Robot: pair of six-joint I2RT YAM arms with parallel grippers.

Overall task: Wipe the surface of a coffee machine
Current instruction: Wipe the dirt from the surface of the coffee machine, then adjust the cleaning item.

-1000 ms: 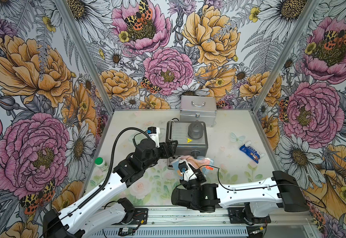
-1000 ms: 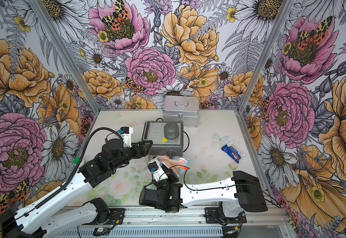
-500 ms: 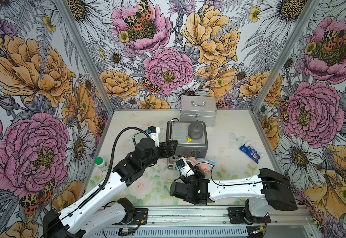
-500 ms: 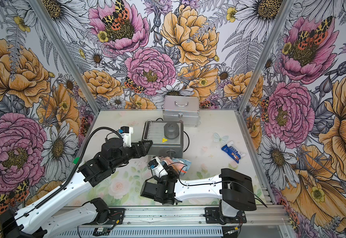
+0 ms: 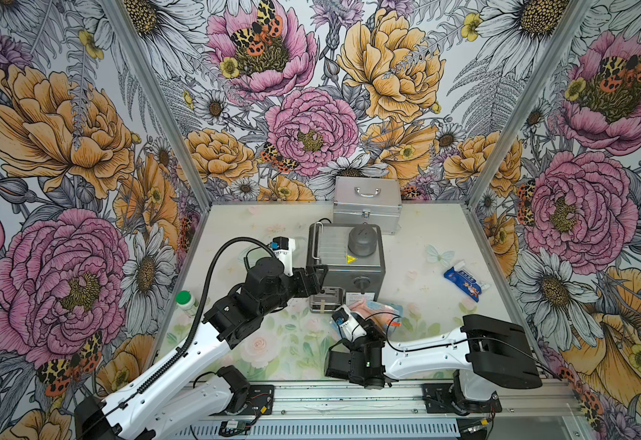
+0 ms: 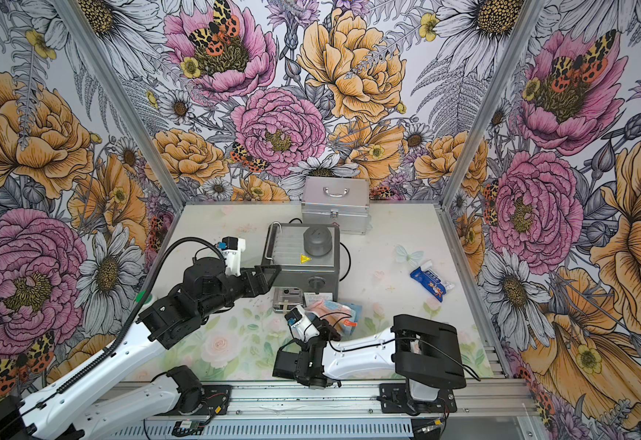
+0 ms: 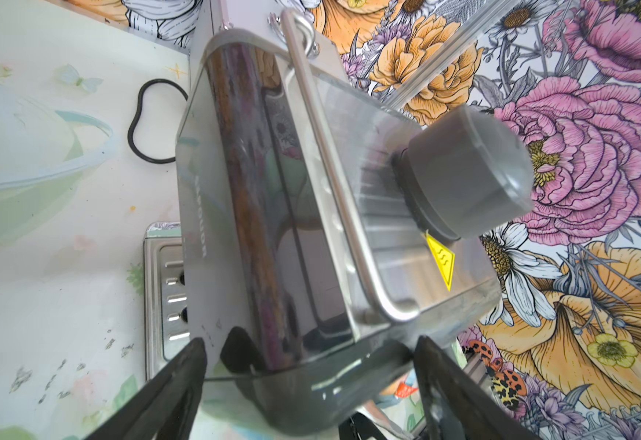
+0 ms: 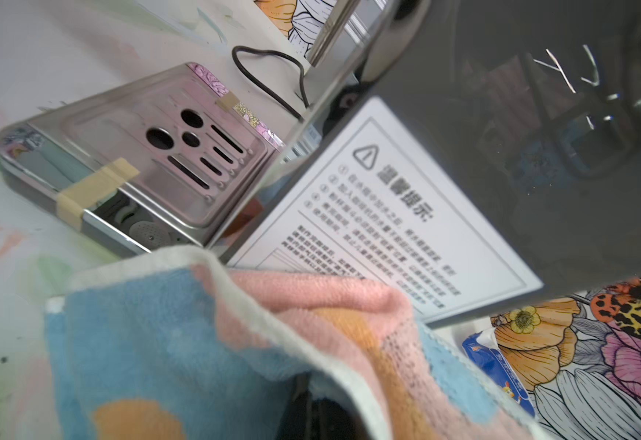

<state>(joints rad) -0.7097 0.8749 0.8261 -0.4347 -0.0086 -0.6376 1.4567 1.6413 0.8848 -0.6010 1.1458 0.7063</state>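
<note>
- Clamping a pink, blue and orange cloth point(image 8: 235, 343), the right claw point(image 5: 375, 319) is closed, nearest the front rail.
- The cloth is held bunched above the surface point(image 5: 425, 236) just in front of the coffee machine point(image 5: 343, 263), under its white label point(image 8: 387, 213). Whether it touches the front face cannot be told.
- A green-capped bottle point(image 5: 185, 301) stands near the surface's left edge.
- Just beside the cloth, a taped metal drip tray point(image 5: 326, 299) sits at the machine's foot.
- The left claw point(image 5: 313, 280) gapes wide, with its jaws on either side of the machine's near left corner. Contact cannot be told.
- A blue packet point(image 5: 463, 284) lies well apart, on the right.
- The coffee machine stands upright near the middle of the surface. A grey cap point(image 5: 362, 242) and a yellow sticker point(image 5: 350, 259) sit on its ribbed top.
- A silver case point(image 5: 366, 204) stands just behind it, at the back wall.
</note>
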